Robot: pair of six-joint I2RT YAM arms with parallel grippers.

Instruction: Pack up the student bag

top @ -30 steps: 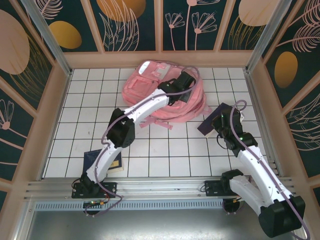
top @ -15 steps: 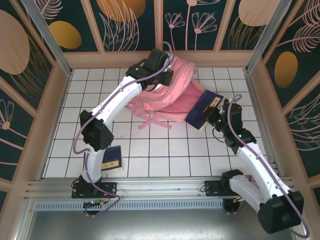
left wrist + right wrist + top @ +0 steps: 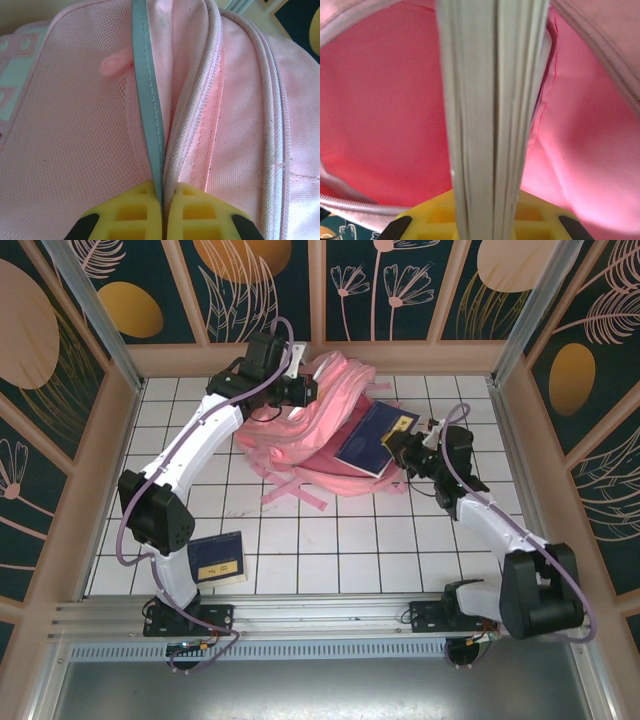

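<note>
White tiled floor (image 3: 330,540) with dark grout, under the left gripper (image 3: 305,392) and right gripper (image 3: 400,446), teal wall panels (image 3: 270,290) with orange discs and pale leaf outlines beyond them, beige frame strips (image 3: 320,358), aluminium corner posts (image 3: 90,310), metal rail (image 3: 300,612) nearer than both, even light

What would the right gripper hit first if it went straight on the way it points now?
The right gripper is shut on a book that leads into the open student bag; the book's edge would likely meet the pink inner lining first. Depth is unclear.
</note>
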